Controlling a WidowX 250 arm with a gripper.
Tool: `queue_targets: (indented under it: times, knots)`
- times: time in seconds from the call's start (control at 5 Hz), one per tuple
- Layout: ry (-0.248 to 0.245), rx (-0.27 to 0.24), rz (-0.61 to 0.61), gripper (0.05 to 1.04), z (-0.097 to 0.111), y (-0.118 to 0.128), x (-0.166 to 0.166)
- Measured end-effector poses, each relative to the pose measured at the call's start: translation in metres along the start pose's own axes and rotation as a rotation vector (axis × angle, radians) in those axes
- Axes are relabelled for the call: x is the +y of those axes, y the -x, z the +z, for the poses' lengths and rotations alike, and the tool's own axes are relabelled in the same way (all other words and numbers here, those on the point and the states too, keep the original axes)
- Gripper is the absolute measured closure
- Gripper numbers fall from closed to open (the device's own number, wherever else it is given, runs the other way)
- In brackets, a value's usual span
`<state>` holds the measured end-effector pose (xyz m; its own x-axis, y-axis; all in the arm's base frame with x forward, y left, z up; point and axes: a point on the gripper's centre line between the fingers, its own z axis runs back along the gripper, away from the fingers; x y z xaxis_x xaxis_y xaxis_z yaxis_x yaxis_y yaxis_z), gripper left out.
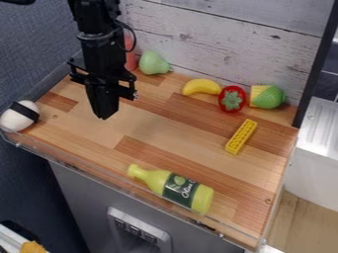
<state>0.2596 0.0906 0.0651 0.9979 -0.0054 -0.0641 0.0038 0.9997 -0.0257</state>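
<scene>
The black-banded white toy [20,116] lies at the far left of our view, on the corner of the wooden worktop [155,131], close to the clear edging. We see the black gripper [105,117] hanging over the left part of the wood, its fingers pressed together with nothing between them. From the fingertips, the toy lies almost straight across toward our view's left edge, roughly level with them in the frame and well apart; how high the tips hang over the wood we cannot tell. Its rounded body looks slightly longer from lower left to upper right, as best we can judge, and the dark band crosses it the other way. The single arm comes down from the top edge, so it stands on the pear's side of the toy. Behind the gripper, near the planked wall [231,37], we find the green pear [152,63]; nearer us, the olive oil bottle [173,188] lies on its side, its neck angled up and left, toward the gripper's side of the worktop.
</scene>
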Motion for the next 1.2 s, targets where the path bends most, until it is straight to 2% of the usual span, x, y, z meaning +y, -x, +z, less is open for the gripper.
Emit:
queue_targets:
  times: [0.2, 0.4, 0.6, 0.8, 1.0, 1.2]
  knots:
    - [-0.001, 0.010, -0.061, 0.995, -0.002, -0.018, -0.022]
    - [-0.011, 0.014, -0.157, 0.844, -0.003, -0.047, -0.055]
    - [-0.017, 0.024, -0.230, 0.582, -0.008, -0.078, -0.089]
    - [-0.021, 0.030, -0.246, 0.276, -0.009, -0.108, -0.117]
    - [-0.020, 0.026, -0.200, 0.089, -0.009, -0.123, -0.140]
    - [-0.024, 0.027, -0.131, 0.086, -0.008, -0.130, -0.153]
